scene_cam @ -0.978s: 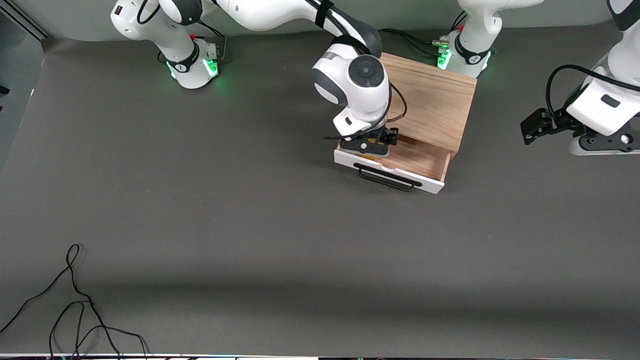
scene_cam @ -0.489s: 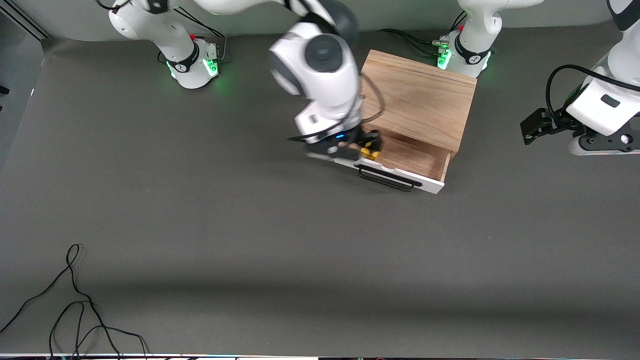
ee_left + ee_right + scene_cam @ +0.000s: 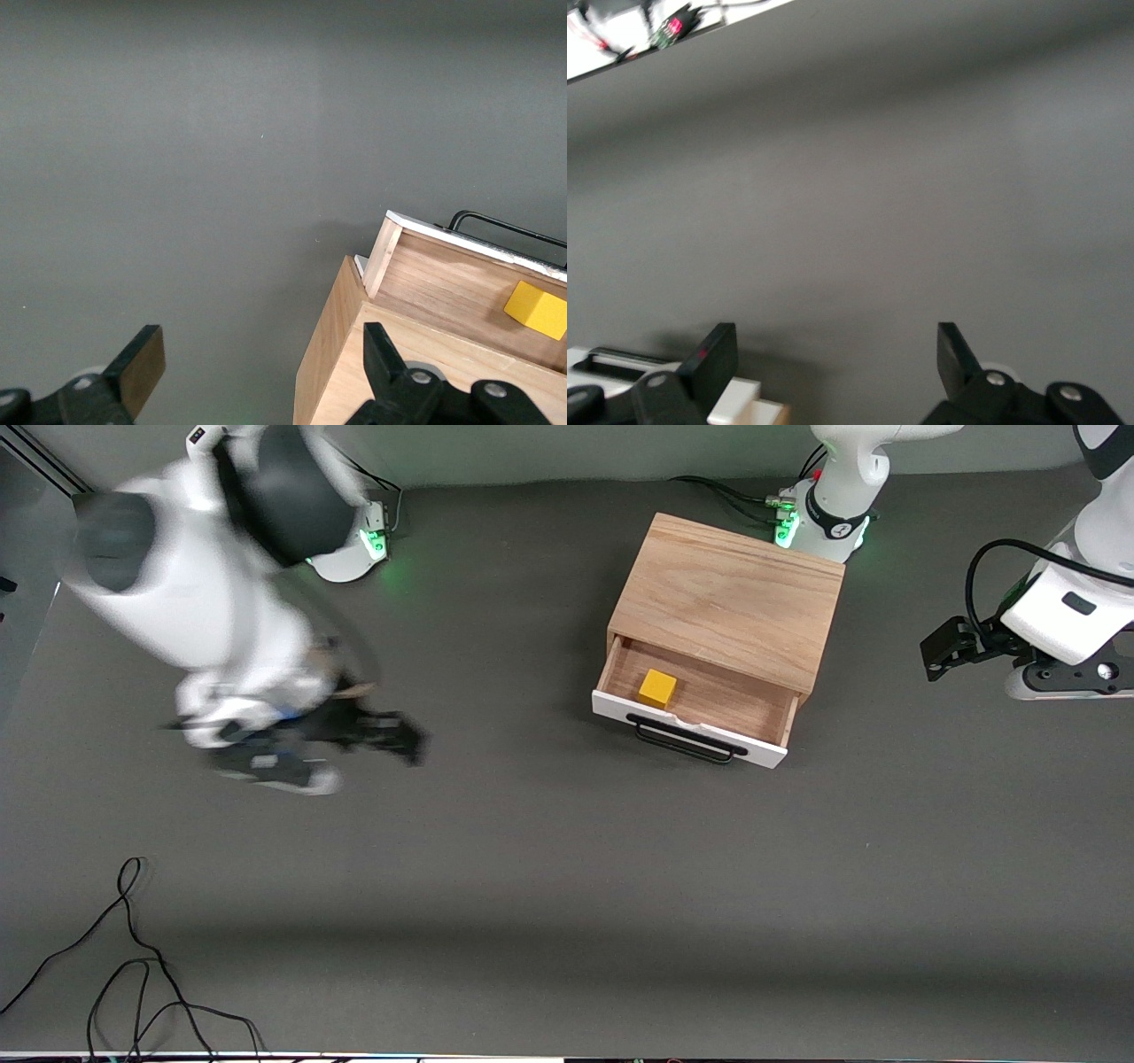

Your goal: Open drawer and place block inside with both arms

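Block (image 3: 658, 688) sits in the drawer (image 3: 709, 707) now, on the tray floor near the white front panel, toward my right arm's end. Drawer is pulled out of the box (image 3: 733, 602), handle (image 3: 684, 742) facing the front camera. My right gripper (image 3: 390, 735) is empty with jaws spread wide, over bare bench (image 3: 567, 886) well away from the box. My left gripper (image 3: 948, 646) is spread wide too, holding nothing, waiting over the bench past the box's other end.

What could bite me from here, I reckon: the drawer's wide open. If anyone wants it shut, a push off-centre on that panel could skew it in the box or shove the whole box along the bench. A hard shove might also send the block sliding about inside.
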Tool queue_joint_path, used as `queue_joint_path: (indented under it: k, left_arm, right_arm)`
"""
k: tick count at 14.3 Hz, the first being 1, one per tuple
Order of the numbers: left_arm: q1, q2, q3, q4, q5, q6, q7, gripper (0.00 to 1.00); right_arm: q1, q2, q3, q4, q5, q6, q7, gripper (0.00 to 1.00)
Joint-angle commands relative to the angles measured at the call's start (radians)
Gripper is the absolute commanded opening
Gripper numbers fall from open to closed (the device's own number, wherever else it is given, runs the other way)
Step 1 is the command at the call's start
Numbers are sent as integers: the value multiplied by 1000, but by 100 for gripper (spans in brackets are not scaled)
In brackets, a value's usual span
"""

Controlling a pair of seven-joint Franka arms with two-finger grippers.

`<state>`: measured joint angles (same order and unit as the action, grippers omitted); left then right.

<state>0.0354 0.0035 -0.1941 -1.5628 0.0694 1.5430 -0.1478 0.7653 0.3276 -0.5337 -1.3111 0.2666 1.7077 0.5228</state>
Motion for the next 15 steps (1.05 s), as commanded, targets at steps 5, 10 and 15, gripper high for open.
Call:
queue_joint_path:
  k: [5,10,15]
  left_arm:
    - [-9,3,2,13,4,-17,11,100]
    - [-8,3,2,13,-7,-17,11,100]
    - [-8,3,2,13,-7,-17,11,100]
  right_arm:
    - [-361,-288,234,-278,-199,17,-255,100]
    - [-665,-298,473,-280,-207,-40,-420,100]
    - [-682,-298,483,-271,-223,-80,-443,100]
